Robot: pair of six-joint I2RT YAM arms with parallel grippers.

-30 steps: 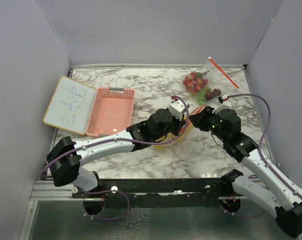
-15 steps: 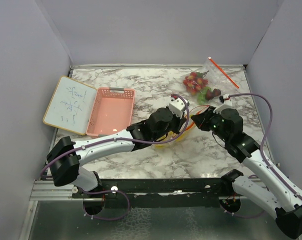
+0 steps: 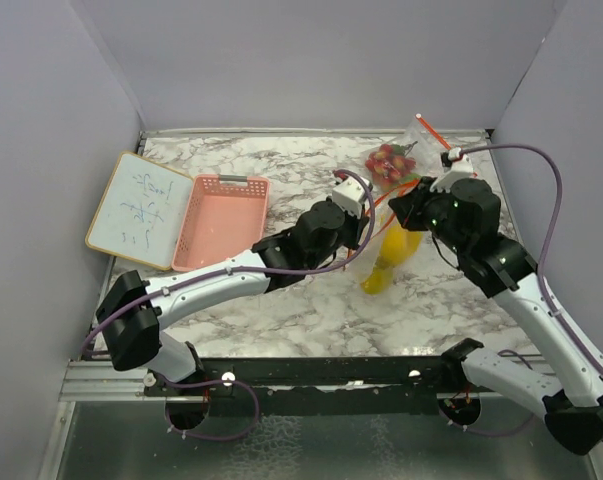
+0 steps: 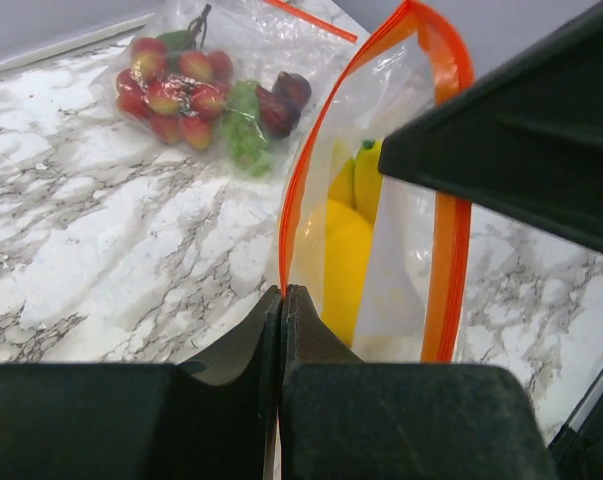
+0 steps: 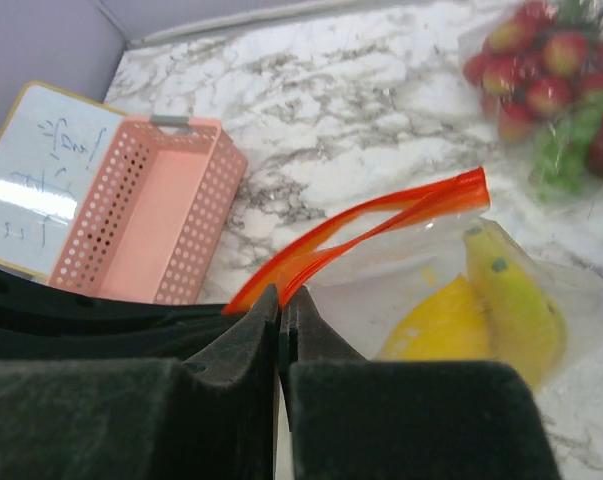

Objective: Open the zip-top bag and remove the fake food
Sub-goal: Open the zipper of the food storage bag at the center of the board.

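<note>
A clear zip-top bag [image 3: 389, 240] with an orange zip strip [image 4: 451, 200] hangs above the marble between my two grippers. Inside it lies yellow fake food [image 3: 383, 268]: a banana [image 5: 511, 300] and a lemon shape [image 4: 346, 250]. My left gripper [image 4: 282, 290] is shut on one side of the strip. My right gripper [image 5: 281, 292] is shut on the other side of the orange zip strip [image 5: 381, 215]. The two sides stand apart, so the mouth gapes. In the top view, left gripper [image 3: 367, 220] and right gripper [image 3: 401, 205] sit close together.
A second clear bag [image 3: 401, 165] with red grapes, green and dark purple pieces lies at the back right, also in the left wrist view [image 4: 196, 95]. A pink slotted basket [image 3: 221, 220] and a small whiteboard [image 3: 139, 208] lie at the left. Grey walls close in the table.
The right gripper has shut on the zip strip. Both arms have lifted the bag off the table and moved it back; the yellow food now hangs in view.
</note>
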